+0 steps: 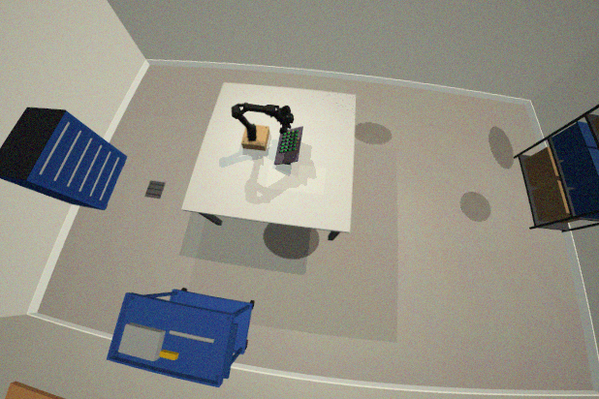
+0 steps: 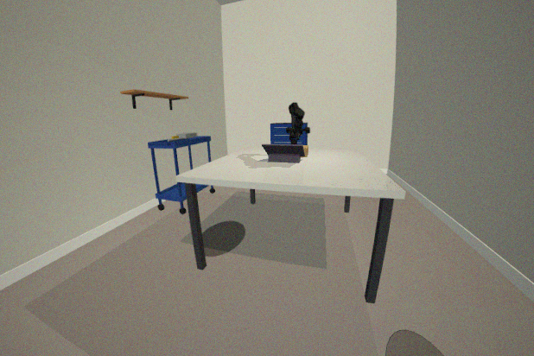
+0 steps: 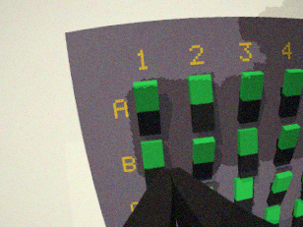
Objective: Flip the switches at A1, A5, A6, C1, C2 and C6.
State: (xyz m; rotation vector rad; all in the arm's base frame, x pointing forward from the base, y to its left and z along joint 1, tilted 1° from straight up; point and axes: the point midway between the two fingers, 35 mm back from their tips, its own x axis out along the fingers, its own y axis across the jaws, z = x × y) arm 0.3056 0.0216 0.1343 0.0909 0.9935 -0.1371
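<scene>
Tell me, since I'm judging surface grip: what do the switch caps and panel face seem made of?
Switch caps: likely matte plastic, flat green with no glints. Panel face: matte purple-grey with yellow printed labels, painted metal or plastic; can't tell which.
</scene>
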